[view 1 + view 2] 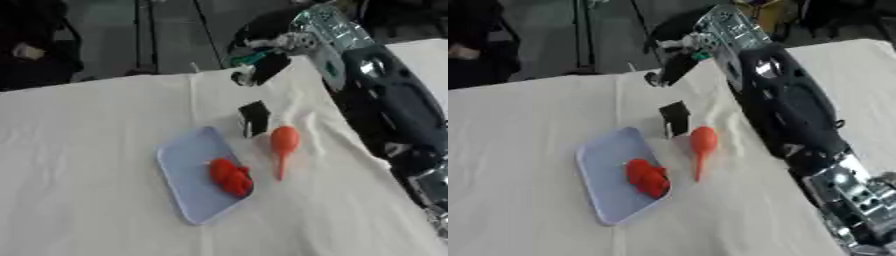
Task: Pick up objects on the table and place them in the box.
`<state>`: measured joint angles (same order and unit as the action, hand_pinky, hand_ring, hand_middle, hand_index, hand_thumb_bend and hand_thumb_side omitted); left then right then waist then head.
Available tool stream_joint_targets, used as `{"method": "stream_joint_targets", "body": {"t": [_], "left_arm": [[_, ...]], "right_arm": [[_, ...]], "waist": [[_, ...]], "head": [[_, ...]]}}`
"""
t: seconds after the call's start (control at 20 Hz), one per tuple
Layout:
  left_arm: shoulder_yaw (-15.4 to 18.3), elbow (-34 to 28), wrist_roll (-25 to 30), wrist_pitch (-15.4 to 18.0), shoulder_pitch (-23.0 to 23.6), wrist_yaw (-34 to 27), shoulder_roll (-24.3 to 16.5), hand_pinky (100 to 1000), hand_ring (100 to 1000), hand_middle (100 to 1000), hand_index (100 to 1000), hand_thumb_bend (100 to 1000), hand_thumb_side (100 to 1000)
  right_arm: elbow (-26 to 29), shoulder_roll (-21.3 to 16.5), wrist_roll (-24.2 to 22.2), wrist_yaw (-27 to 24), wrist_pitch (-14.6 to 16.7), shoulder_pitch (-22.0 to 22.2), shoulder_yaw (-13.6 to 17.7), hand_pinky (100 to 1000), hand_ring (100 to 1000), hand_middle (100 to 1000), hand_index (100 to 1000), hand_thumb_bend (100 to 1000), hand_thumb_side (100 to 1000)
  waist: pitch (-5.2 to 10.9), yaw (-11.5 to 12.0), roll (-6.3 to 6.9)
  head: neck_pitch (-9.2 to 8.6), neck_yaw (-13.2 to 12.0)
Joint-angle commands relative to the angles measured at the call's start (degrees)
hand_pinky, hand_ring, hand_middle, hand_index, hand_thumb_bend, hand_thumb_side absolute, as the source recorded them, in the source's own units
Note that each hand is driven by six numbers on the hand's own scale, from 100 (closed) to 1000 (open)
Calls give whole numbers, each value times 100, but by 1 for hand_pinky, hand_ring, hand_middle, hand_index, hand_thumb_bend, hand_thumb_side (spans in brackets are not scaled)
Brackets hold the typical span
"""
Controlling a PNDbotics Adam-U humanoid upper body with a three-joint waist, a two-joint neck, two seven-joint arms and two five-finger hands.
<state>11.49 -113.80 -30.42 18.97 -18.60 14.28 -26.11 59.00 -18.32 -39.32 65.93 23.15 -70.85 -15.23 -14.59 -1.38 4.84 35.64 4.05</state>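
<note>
A pale blue tray (188,172), standing in for the box, lies at frame centre on the white-clothed desk (79,165). A red crumpled object (231,177) already rests inside it, toward its right edge, so that item appears placed. Just right of the tray, outside it, an orange carrot-shaped object (283,145) lies with its narrow end toward the lower frame; it is judged not yet collected. A small black block (254,118) stands just above the tray's upper right corner, beside the carrot's thick end, also outside the tray.

The right arm enters from the right edge and extends to the upper centre, where the right hand (262,67) sits above the desk's far edge, well apart from all three items. Its fingers cannot be read as apart or together. It holds nothing visible. The left hand shows in neither view.
</note>
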Motion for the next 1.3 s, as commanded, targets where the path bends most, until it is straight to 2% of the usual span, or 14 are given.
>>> {"method": "stream_joint_targets", "body": {"t": [0.05,0.15,0.3,0.35,0.5,0.7,0.9,1.3], "left_arm": [[41,-80,68,-23,-23,28,-133,803,941,949,865,100,963],[38,-80,118,-40,-19,28,-133,801,938,942,859,100,959],[32,-80,225,-58,-19,25,-140,800,938,938,855,100,956],[35,-80,249,-62,-20,21,-141,801,939,938,854,100,952],[44,-80,291,-70,-24,14,-140,800,937,936,853,100,949],[57,-80,326,-84,-15,4,-141,799,936,930,849,100,948],[68,-80,335,-88,-14,-4,-138,799,936,928,847,100,946],[84,-80,334,-108,-4,-14,-129,799,935,924,844,100,945]], "right_arm": [[132,-203,-228,-363,-15,-104,-2,982,975,869,960,326,847],[67,-232,-549,-550,61,-98,-39,986,987,884,977,361,739],[-25,-297,-1052,-747,279,-131,-137,986,990,886,976,359,693],[-34,-317,-1130,-790,342,-138,-156,988,994,892,970,361,634],[-197,-413,-1248,-645,638,-116,-331,992,1000,917,986,360,591],[-414,-484,-1263,-338,984,-82,-404,991,1000,929,988,365,579],[-544,-515,-1217,-211,1173,-32,-435,991,1000,931,990,368,576],[-826,-526,-1263,-89,1232,51,-499,1000,1000,970,1000,425,583]], "waist": [[94,4,-16],[90,7,-17],[88,9,-29],[86,8,-31],[74,12,-35],[66,22,-34],[61,21,-26],[48,36,-15]], "head": [[-59,-42],[-63,-53],[-56,-61],[-55,-63],[-76,-59],[-96,-58],[-103,-65],[-116,-63]]}}
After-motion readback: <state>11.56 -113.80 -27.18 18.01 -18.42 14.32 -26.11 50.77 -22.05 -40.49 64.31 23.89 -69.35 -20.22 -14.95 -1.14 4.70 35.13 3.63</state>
